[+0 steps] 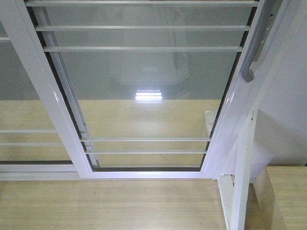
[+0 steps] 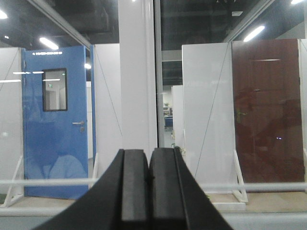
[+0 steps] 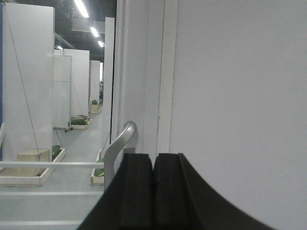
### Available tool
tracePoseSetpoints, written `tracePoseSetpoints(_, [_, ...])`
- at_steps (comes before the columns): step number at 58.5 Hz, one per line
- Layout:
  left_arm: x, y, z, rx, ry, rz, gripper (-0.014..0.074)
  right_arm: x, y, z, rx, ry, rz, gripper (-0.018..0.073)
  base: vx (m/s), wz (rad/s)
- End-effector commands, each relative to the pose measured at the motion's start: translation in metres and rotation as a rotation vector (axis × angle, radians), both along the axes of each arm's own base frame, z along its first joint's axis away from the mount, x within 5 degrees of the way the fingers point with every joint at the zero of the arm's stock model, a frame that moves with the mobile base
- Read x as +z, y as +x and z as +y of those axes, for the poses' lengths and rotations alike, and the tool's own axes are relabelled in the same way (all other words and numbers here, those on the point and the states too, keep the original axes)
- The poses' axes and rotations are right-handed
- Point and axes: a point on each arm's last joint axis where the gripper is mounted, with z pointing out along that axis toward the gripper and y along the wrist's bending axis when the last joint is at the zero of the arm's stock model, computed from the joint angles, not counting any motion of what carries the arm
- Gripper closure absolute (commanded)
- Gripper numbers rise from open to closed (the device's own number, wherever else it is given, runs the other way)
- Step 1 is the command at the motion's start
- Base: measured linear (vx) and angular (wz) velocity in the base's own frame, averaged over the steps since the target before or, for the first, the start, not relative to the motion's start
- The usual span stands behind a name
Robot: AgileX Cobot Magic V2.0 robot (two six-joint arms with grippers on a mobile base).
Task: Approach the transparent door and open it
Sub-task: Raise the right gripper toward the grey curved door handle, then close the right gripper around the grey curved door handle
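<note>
The left gripper (image 2: 148, 158) was clenched, pads touching and holding nothing, facing a white frame post (image 2: 136, 72). The right gripper (image 3: 153, 160) was likewise pressed closed and empty, just right of the grey handle (image 3: 119, 146). The transparent door (image 1: 144, 96) stood directly ahead, its handle on the right stile beside a white wall (image 1: 288, 96). Open wooden floor (image 1: 96, 206) lay before its bottom rail.

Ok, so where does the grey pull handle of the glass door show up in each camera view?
Exterior front-facing: the pull handle is at upper right, slanting down to the left.
Left wrist-mounted: not in it.
Right wrist-mounted: the handle is at lower centre-left, its curved top just left of the right gripper.
Shared landmark: the thin horizontal white bars across the glass appear in all three views.
</note>
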Motion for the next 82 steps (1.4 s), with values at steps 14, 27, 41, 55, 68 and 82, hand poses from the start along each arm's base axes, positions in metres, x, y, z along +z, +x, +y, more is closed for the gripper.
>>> tracePoseSetpoints(14, [0.006, 0.063, 0.002, -0.008, -0.028, 0.173, 0.0601, -0.004, 0.081, -0.006, 0.023, 0.046, 0.157, 0.0562, 0.0, 0.0])
tracePoseSetpoints(27, [-0.017, 0.085, 0.003, -0.008, -0.038, 0.391, 0.0572, -0.02, 0.107, -0.009, 0.025, 0.101, 0.262, 0.0487, 0.0, 0.0])
tracePoseSetpoints(41, [-0.025, 0.097, 0.003, -0.008, -0.041, 0.445, 0.0466, -0.031, 0.12, -0.01, 0.021, 0.077, 0.333, 0.0245, 0.0, 0.0])
tracePoseSetpoints(55, [-0.033, 0.113, 0.004, -0.007, -0.046, 0.475, 0.0307, -0.048, 0.151, -0.003, 0.072, 0.018, 0.363, 0.0148, 0.0, 0.0])
tracePoseSetpoints(68, [-0.036, 0.124, 0.005, -0.006, -0.046, 0.462, 0.0274, -0.075, 0.194, 0.015, 0.168, -0.004, 0.397, 0.0148, 0.0, 0.0])
tracePoseSetpoints(82, [-0.035, 0.124, 0.005, -0.006, -0.046, 0.458, 0.0274, -0.08, 0.249, 0.014, 0.162, 0.028, 0.415, 0.0148, 0.0, 0.0])
